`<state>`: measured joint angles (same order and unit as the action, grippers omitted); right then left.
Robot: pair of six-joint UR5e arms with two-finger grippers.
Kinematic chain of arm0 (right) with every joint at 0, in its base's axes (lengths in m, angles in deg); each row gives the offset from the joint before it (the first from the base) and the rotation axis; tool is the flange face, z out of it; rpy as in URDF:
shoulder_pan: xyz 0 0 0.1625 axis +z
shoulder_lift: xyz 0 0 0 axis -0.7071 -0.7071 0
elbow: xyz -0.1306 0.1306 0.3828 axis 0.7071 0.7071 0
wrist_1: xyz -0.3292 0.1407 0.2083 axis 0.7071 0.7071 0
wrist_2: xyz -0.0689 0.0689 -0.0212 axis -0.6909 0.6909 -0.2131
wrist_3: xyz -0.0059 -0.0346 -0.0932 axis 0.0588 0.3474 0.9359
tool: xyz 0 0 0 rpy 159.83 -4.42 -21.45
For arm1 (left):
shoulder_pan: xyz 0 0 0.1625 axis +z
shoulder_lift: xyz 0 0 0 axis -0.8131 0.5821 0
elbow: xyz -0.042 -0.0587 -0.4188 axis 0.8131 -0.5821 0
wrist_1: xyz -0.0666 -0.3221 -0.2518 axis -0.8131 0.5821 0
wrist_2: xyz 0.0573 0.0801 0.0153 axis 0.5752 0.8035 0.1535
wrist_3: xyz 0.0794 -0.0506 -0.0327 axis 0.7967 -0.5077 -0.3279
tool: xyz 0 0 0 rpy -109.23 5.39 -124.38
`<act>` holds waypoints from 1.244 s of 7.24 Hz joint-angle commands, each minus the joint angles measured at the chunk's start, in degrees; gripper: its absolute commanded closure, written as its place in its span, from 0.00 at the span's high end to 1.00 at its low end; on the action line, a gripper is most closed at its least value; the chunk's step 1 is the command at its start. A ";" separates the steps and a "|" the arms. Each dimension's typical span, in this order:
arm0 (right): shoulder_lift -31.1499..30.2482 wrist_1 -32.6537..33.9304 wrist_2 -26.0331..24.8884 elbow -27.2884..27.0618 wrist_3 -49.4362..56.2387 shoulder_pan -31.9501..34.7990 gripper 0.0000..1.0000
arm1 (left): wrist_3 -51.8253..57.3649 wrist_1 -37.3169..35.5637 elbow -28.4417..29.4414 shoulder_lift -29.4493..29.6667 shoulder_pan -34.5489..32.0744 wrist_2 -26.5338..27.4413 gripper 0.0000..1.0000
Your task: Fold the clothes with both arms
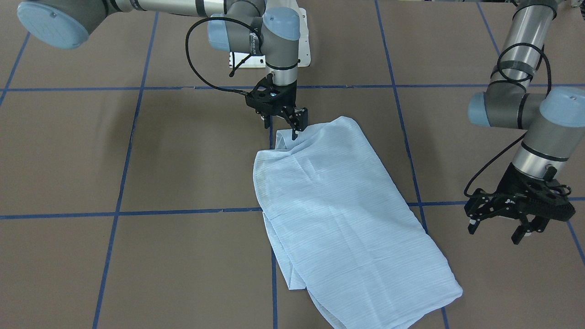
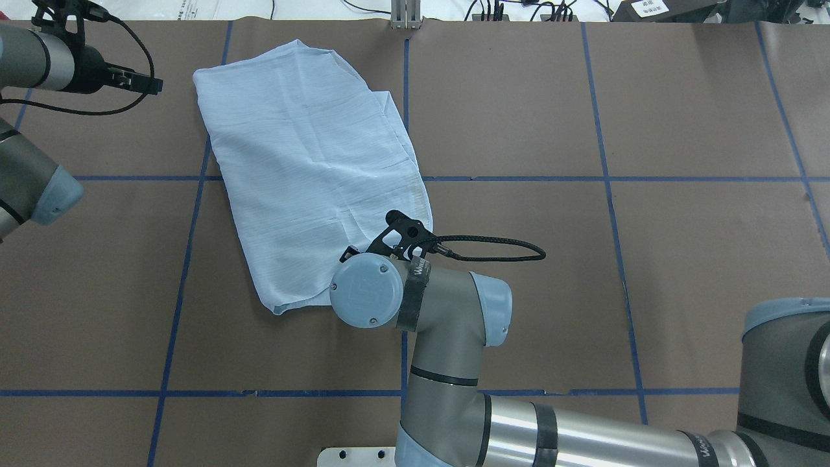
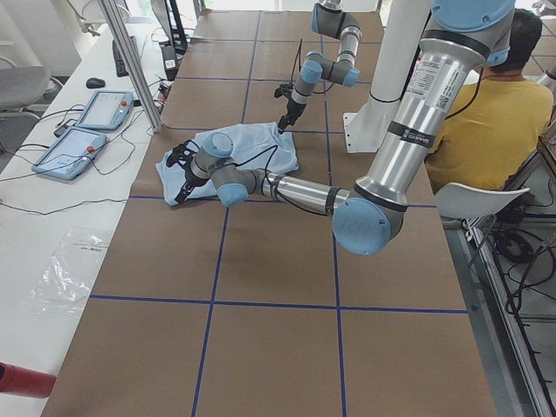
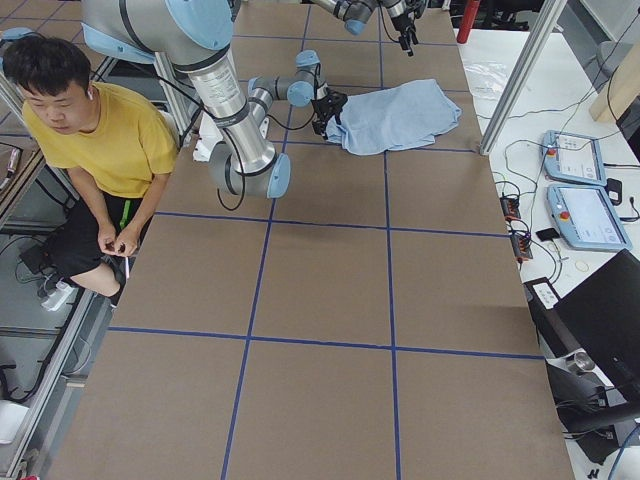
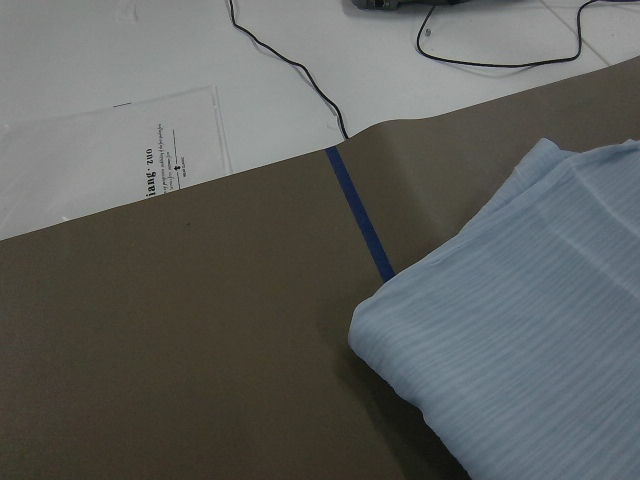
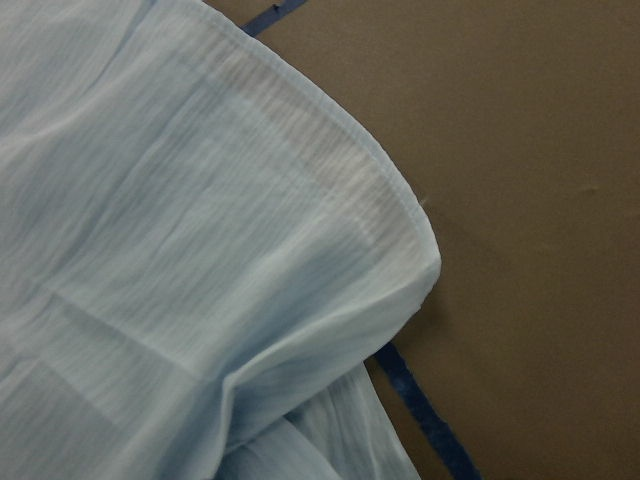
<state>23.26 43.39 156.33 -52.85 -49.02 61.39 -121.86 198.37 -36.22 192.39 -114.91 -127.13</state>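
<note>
The pale-blue striped shirt (image 1: 338, 205) lies folded into a long flat shape on the brown table, slanting across a blue tape line; it also shows in the overhead view (image 2: 305, 162). My right gripper (image 1: 281, 130) hangs open just over the shirt's end nearest the robot, with one fingertip (image 1: 294, 135) at the cloth edge. The right wrist view shows a rounded shirt corner (image 6: 180, 250) and no fingers. My left gripper (image 1: 497, 232) is open and empty, above bare table beside the shirt's far end. The left wrist view shows a shirt corner (image 5: 530, 320).
Blue tape lines (image 1: 183, 212) divide the brown table cover. The white pedestal base (image 1: 304, 45) sits behind my right gripper. A printed plastic sleeve (image 5: 150, 160) and cables lie past the table's far edge. A person in yellow (image 4: 100, 140) sits beside the robot.
</note>
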 commanded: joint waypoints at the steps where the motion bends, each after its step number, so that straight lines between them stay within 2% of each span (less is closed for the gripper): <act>1: 3.27 0.29 -0.92 4.24 -3.41 -0.22 0.94 | 0.00 0.00 -0.40 -0.02 -0.05 0.00 1.00; 4: 3.37 0.20 -1.11 6.09 -4.03 -0.22 0.94 | 0.00 -0.09 -0.93 -0.37 -0.05 0.00 1.00; 6: 6.17 0.20 -1.11 9.50 -3.95 0.13 0.94 | 0.00 -0.09 -0.85 -0.37 0.04 0.00 1.00; 7: 6.62 0.20 -1.11 9.70 -3.95 0.31 0.91 | 0.00 -0.09 -0.85 -0.37 0.04 0.00 1.00; 9: 6.54 0.20 -1.98 10.40 -3.95 0.40 0.59 | 0.00 -0.09 -0.85 -0.28 0.13 0.00 1.00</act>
<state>29.71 43.59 154.78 -42.97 -52.97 61.73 -121.87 198.28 -37.07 192.03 -114.85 -127.13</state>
